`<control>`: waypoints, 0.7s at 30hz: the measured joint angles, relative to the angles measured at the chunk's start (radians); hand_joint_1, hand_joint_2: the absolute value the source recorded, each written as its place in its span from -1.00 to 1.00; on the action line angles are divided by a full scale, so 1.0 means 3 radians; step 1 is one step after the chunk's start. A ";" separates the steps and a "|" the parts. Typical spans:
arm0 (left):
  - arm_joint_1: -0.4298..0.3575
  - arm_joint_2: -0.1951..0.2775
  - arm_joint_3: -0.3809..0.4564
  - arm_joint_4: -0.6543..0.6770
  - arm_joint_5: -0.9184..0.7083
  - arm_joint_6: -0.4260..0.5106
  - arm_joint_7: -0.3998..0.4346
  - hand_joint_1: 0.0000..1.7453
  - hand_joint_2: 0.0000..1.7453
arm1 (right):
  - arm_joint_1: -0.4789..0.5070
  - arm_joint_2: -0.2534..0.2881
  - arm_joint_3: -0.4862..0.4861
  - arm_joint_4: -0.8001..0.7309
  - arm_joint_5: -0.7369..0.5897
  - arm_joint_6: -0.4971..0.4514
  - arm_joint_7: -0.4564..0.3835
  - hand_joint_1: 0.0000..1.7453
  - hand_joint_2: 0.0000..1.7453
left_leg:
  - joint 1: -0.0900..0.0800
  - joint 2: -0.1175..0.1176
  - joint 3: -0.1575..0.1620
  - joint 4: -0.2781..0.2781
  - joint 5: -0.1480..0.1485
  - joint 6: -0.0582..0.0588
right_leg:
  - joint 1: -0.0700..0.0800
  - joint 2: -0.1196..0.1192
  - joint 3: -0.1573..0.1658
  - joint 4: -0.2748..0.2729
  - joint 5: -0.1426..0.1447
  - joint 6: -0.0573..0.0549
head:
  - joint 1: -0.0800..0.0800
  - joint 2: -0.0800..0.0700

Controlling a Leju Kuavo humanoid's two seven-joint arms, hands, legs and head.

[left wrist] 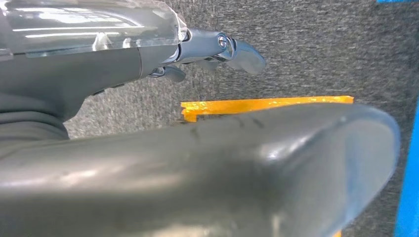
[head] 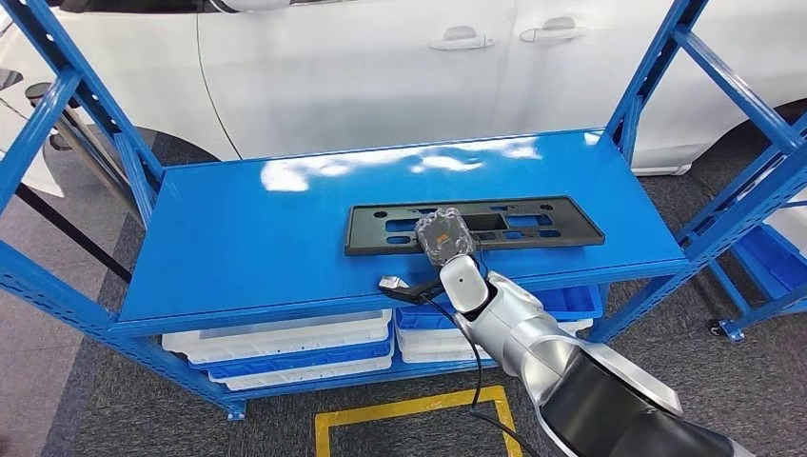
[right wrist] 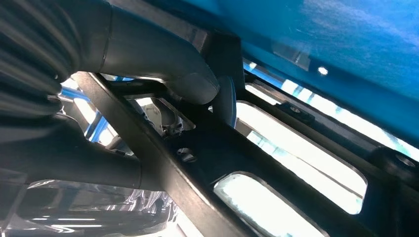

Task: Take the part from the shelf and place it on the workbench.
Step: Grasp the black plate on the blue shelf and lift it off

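On the floor nearest the robot, a yellow marking [head: 416,411] is seen. The left hand [left wrist: 217,49] hangs above the carpet, holding nothing, with its fingers [left wrist: 247,55] loosely curled; whether they are fully together cannot be told. Further on, the right hand [head: 442,234] is laid on the near edge of the black part [head: 533,224], and its fingers [right wrist: 197,81] are closed around a bar of it. The part is held up off the blue shelf [head: 266,248], so it is judged gripped and already lifted. The carrying and placing remain. Behind, a white car [head: 381,67] is parked.
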 joint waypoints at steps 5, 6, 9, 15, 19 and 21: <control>-0.0001 0.0003 0.0000 0.0000 0.0000 -0.0021 -0.0077 -1.00 -1.00 | 0.0000 -0.0003 -0.0010 0.0001 0.0000 -0.0010 -0.0011 1.00 1.00 | 0.0000 0.0003 0.0124 -0.0254 0.0123 0.0007 | -0.0001 0.0003 0.0002 0.0018 -0.0014 0.0009 | 0.0000 0.0000; -0.0004 0.0005 0.0000 0.0000 0.0000 -0.0038 -0.0146 -1.00 -1.00 | -0.0003 -0.0008 -0.0024 0.0001 0.0000 -0.0017 -0.0019 1.00 1.00 | -0.0006 0.0003 0.0237 -0.0484 0.0211 0.0025 | 0.0002 0.0007 -0.0003 0.0039 -0.0026 0.0027 | 0.0000 0.0000; -0.0009 0.0008 0.0000 0.0000 0.0000 -0.0076 -0.0293 -1.00 -1.00 | -0.0010 -0.0037 -0.0076 0.0002 0.0001 -0.0032 -0.0034 1.00 1.00 | -0.0009 0.0007 0.0463 -0.0959 0.0391 0.0136 | -0.0001 0.0019 -0.0083 0.0228 -0.0157 0.0138 | 0.0001 0.0000; -0.0004 0.0009 0.0000 0.0000 0.0001 -0.0079 -0.0298 -1.00 -1.00 | 0.0004 -0.0062 -0.0084 0.0003 0.0002 -0.0033 -0.0034 1.00 1.00 | -0.0005 0.0004 0.0468 -0.0967 0.0390 0.0159 | -0.0041 0.0018 -0.0473 0.0935 -0.0345 0.0200 | 0.0001 0.0000; -0.0012 0.0008 0.0001 0.0000 0.0000 -0.0080 -0.0299 -1.00 0.00 | -0.0003 -0.0066 -0.0086 0.0003 0.0007 -0.0035 -0.0037 1.00 1.00 | -0.0014 -0.0006 0.0493 -0.0968 0.0369 0.0114 | -0.0026 0.0019 -0.0109 0.0126 0.0011 0.0146 | 0.0001 0.0000; -0.0014 0.0008 0.0001 0.0000 0.0001 -0.0075 -0.0303 -1.00 1.00 | -0.0004 -0.0066 -0.0086 0.0003 0.0009 -0.0043 -0.0042 1.00 1.00 | -0.0019 -0.0008 0.0493 -0.0980 0.0370 0.0075 | -0.0009 0.0020 -0.0100 0.0084 0.0009 0.0112 | 0.0001 0.0000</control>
